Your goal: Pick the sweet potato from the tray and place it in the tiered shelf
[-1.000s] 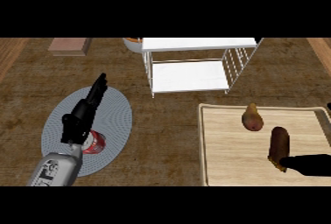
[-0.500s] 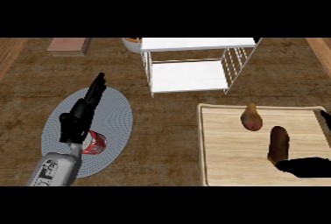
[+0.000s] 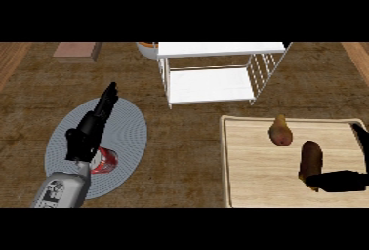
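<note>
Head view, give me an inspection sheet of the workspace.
Surface: brown wood-grain counter.
Job's things: sweet potato lies on the tray; white tiered shelf stands behind it.
Clutter: a pear-like fruit on the tray; grey round mat with a red item; a block at the far left.
Hands: left hand closed over the mat; right hand at the sweet potato's near end, fingers unclear.
Cables: nothing seen.
Surroundings: nothing seen.

Wooden counter [image 3: 180,146] bears tray [image 3: 249,168], shelf [image 3: 213,73], mat [image 3: 130,132].

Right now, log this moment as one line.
right hand: at sweet potato, grip unclear | tray: potato on it | tiered shelf: unfilled | left hand: closed, resting
</note>
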Robot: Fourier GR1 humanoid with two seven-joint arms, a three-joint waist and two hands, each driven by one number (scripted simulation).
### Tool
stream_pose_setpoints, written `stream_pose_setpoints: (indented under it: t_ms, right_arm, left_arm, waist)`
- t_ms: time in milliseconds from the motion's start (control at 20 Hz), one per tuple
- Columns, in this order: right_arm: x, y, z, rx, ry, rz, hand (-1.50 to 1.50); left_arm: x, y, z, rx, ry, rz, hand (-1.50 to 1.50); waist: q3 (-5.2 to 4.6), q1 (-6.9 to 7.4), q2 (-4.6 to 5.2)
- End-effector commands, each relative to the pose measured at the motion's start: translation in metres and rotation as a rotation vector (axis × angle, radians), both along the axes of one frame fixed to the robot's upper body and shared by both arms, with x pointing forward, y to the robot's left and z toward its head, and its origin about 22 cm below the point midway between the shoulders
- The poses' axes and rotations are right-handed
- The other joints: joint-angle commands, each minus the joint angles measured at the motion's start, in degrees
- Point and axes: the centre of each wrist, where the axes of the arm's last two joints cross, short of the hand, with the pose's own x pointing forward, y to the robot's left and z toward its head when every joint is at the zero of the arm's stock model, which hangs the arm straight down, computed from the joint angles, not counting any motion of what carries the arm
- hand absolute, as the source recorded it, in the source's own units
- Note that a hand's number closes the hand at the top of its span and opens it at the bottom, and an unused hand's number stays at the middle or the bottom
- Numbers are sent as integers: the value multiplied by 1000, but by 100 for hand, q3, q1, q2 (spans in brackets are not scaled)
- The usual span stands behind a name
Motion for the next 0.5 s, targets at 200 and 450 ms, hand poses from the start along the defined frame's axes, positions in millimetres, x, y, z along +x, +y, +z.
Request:
stream_pose_setpoints:
  t_ms: [200,450]
  right_arm:
    - [-1,20,-38,17,67,-54,-150]
    - [13,7,-29,35,67,-43,-150]
  left_arm:
    - [-17,-10,-8,-8,50,8,0]
    - [-9,-6,-17,-7,34,-16,0]
  waist:
    - [-21,18,17]
    - [-23,-1,24]
